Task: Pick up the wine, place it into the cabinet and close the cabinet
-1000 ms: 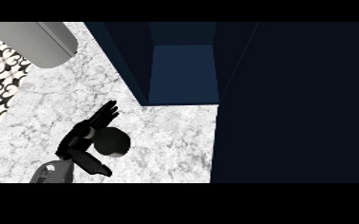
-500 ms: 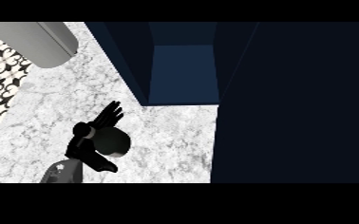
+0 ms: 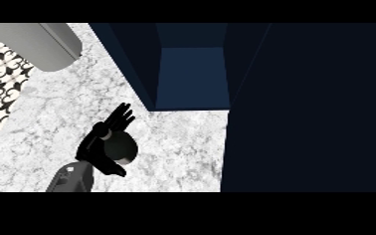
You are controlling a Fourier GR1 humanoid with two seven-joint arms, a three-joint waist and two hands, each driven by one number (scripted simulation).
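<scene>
One wine bottle [image 3: 120,148], seen from above as a dark round shape, stands on the marble counter [image 3: 183,149]. One left hand [image 3: 99,142] is open around it from the left, thumb curled below, fingers extended beyond it. One open cabinet [image 3: 191,74] sits up and right.

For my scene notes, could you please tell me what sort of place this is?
Most likely a kitchen counter. A white marbled countertop carries an open dark blue cabinet, and the robot's left hand is held open at a dark bottle seen from above. A grey cylinder lies at the top left.
</scene>
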